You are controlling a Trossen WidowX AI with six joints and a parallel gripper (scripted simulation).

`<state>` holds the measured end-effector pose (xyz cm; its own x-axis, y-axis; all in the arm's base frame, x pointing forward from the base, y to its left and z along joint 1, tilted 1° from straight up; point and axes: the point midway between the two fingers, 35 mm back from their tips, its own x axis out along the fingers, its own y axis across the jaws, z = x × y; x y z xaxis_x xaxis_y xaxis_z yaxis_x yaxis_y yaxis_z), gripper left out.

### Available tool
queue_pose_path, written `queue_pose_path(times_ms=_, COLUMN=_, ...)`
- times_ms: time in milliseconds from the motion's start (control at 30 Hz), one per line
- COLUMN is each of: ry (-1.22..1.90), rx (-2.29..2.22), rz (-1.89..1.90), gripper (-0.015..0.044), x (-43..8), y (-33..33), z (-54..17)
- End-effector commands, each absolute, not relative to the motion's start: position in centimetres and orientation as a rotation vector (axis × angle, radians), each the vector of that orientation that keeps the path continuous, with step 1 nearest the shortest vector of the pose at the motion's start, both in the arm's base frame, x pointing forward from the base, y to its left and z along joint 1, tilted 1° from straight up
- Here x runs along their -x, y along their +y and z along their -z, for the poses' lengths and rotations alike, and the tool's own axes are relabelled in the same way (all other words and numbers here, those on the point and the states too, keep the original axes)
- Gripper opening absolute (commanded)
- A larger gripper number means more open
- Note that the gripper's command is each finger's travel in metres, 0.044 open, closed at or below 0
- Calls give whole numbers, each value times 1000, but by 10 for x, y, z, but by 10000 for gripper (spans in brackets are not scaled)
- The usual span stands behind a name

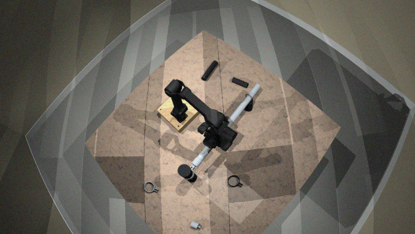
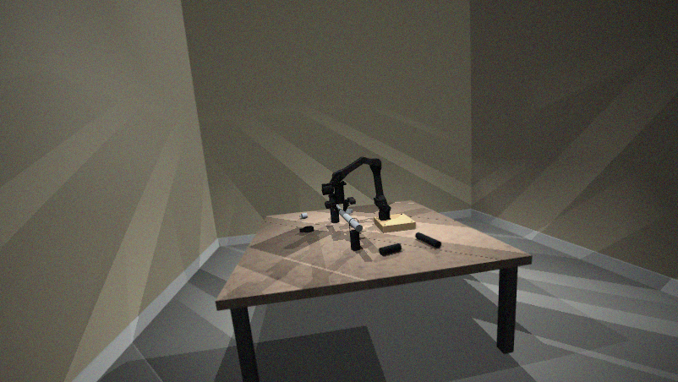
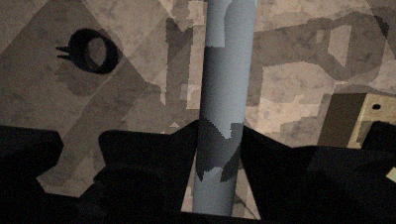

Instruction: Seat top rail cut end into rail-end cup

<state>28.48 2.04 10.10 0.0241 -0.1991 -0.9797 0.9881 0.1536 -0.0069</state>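
Observation:
The light grey rail (image 1: 239,110) (image 2: 349,219) (image 3: 225,89) runs diagonally above the table. My gripper (image 1: 214,142) (image 3: 216,125) is shut on it, partway along; the arm hides the grip in the top view. Near its far end the rail passes through the thin loop (image 1: 246,94) on the short black post (image 1: 249,105) (image 2: 355,241). At the other end, the pale rail-end cup (image 1: 198,160) hangs beside the big black post (image 1: 184,171) (image 2: 334,216), on a band close below the post's cap. Rail and cup appear in line and meeting; how deep the cut end sits is unclear.
A black clamp ring (image 1: 228,181) (image 2: 307,229) (image 3: 79,52), a silver clamp ring (image 1: 145,187) and a loose pale cup (image 1: 194,224) (image 2: 303,215) lie around the big post. Two black rods (image 1: 209,70) (image 1: 239,82) (image 2: 428,240) (image 2: 390,248) lie beyond the arm's wooden base (image 1: 165,114) (image 2: 403,222).

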Motion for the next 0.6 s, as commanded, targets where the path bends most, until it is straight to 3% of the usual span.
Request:
queue_pose_path(times_ms=0, ry=1111, rx=-948, rz=1174, gripper=0, x=-287, y=19, z=-105)
queue_pose_path(times_ms=567, ry=1124, rx=-953, rz=1179, gripper=0, x=-285, y=20, z=-101)
